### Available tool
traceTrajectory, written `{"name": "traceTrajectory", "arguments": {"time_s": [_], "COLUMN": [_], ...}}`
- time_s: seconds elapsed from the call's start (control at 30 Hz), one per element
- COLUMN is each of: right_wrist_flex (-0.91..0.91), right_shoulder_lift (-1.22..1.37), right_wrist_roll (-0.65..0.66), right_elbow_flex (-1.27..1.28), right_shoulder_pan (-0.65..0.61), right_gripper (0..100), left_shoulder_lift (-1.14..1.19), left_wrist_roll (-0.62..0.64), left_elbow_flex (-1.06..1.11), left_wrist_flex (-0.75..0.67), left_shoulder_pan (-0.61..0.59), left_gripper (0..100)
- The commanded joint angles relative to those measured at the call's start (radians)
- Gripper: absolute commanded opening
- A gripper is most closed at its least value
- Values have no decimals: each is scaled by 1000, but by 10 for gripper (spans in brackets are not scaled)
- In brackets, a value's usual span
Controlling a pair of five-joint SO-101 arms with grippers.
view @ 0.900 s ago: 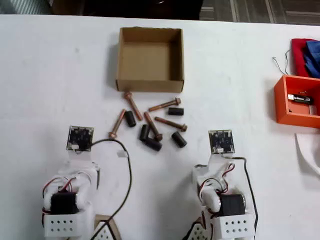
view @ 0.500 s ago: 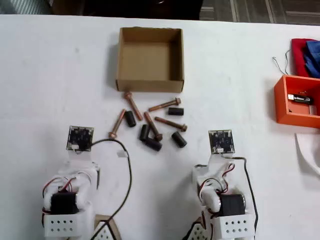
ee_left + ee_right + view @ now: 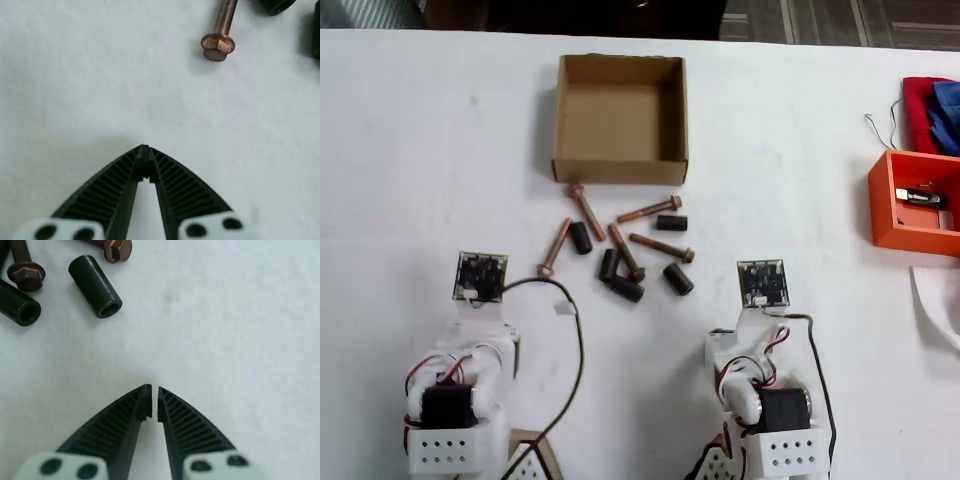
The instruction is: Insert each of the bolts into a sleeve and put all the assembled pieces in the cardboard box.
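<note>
The cardboard box (image 3: 620, 168) sat open-topped toward the far side of the white table (image 3: 440, 130). The left gripper (image 3: 145, 151) hung low over the tabletop with its jaws pressed together on nothing. The right gripper (image 3: 151, 390) was likewise clenched and held nothing, with only a hairline slit between its tips. Between the arms and the box, five copper bolts (image 3: 586, 211) lay loose in one cluster, mixed with five black sleeves (image 3: 625, 288). None of them were joined, as far as I could make out.
</note>
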Motion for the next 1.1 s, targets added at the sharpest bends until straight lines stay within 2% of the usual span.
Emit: {"name": "traceTrajectory", "arguments": {"time_s": [0.0, 1.07], "right_wrist_flex": [4, -1], "right_shoulder_lift": [2, 2], "right_wrist_roll": [3, 8], "right_elbow_flex": [8, 9], "right_shoulder_pan": [-4, -36], "right_gripper": [21, 23], "left_shoulder_lift": [-12, -12], "left_wrist_roll": [3, 3], "left_elbow_flex": [19, 19], "left_wrist_flex": [3, 3], "left_shoulder_pan": [-6, -6], "left_gripper": [27, 27]}}
